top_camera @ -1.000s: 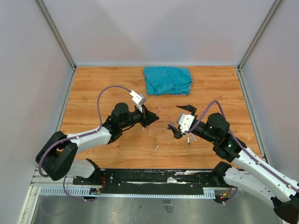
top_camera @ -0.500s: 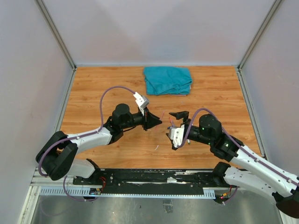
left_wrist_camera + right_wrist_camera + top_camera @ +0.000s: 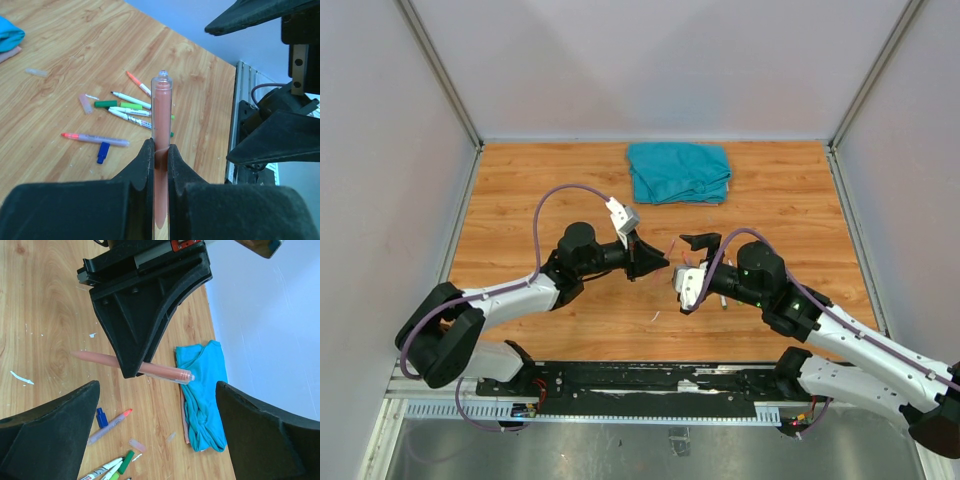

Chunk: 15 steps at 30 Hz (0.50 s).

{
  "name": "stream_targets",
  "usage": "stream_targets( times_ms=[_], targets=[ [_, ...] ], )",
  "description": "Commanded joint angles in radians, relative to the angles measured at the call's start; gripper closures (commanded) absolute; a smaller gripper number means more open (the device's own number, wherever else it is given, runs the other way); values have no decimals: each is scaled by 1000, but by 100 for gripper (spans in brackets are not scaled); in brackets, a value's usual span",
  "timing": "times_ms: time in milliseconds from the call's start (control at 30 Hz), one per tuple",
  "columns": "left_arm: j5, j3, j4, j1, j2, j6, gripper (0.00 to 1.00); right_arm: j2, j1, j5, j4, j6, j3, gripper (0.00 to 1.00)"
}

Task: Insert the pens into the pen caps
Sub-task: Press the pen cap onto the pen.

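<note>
Your left claw [image 3: 160,150] is pressed together on a pink pen [image 3: 161,115]. It pinches the barrel, and the clear end of the pen points away, above the tabletop [image 3: 65,50]. Your right claw [image 3: 157,382] is spread wide and faces this pen without touching it. The other pens [image 3: 131,107] lie in a loose group on the wood. A blue cap [image 3: 102,152] lies just beside an orange-tipped pen [image 3: 95,138]. A teal cloth [image 3: 680,172] lies near the far edge.
</note>
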Motion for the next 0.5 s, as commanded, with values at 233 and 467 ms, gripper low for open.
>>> stream_targets(
  times_ms=[233, 467],
  targets=[
    [59, -18, 91, -15, -36, 19, 100, 1, 14, -9, 33, -17, 6, 2],
    [56, -18, 91, -17, -38, 20, 99, 16, 16, -53, 27, 0, 6, 2]
  ],
)
